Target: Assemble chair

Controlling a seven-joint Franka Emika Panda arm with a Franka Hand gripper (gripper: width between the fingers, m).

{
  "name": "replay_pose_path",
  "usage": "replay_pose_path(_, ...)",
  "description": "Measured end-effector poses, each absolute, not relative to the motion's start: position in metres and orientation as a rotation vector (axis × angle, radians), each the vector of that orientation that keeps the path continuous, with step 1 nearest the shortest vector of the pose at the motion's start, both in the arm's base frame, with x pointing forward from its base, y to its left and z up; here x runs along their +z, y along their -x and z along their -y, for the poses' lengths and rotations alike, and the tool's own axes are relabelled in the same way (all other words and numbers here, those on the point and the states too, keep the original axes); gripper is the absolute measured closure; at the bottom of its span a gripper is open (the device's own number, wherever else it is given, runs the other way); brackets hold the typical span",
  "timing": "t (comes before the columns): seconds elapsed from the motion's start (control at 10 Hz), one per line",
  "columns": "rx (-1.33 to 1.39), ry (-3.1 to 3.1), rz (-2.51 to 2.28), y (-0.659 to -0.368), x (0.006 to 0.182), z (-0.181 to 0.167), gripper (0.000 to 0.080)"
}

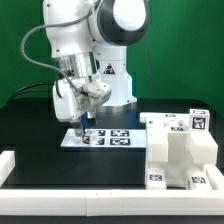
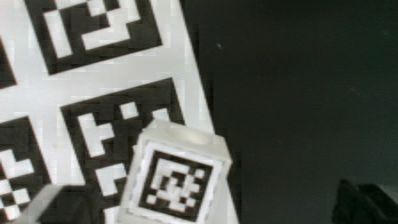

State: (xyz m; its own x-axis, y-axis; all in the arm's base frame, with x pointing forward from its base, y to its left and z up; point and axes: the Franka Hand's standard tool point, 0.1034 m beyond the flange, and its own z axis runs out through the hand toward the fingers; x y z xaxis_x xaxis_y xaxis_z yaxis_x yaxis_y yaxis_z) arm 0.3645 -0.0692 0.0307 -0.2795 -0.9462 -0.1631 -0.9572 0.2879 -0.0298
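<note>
A: Green backdrop, black table point(image 1: 40, 140), and low white border rails point(image 1: 60, 192) running along its near edge and out to the corner at the exterior view's left. What sits on it?

B: The marker board point(image 1: 118, 139) lies flat near the table's middle. The chair point(image 1: 180, 150), a blocky, stepped white stack of tagged parts, stands toward the table's edge at the exterior view's right, just inside the near rail.

A: And the arm?

B: It reaches down over the end of the marker board at the exterior view's left. The gripper point(image 1: 82, 124) hangs just above that end, jaws spread wide with nothing clamped between them.

A: What does the wrist view add?

B: A small white part with a tag point(image 2: 178, 180) on its face, lying tilted at the board's edge and overlapping the printed squares, with bare black table beside it. It sits roughly between the two dark fingertips point(image 2: 374, 200) showing at the frame's edge. Whether the pads touch it, I cannot tell.

A: So which step is this?

B: I judge it the pick-up of a loose part, well apart from the assembled stack. The next move calls for centring the jaws on the piece, lowering, closing squarely on its sides since it lies skewed, then carrying it across to the chair.
</note>
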Motion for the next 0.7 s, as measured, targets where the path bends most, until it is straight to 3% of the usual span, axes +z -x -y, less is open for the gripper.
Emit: replay_pose_path(0.7, 0.075, 1.819, -2.413, -0.364, 0.026, 0.058, 0.0150)
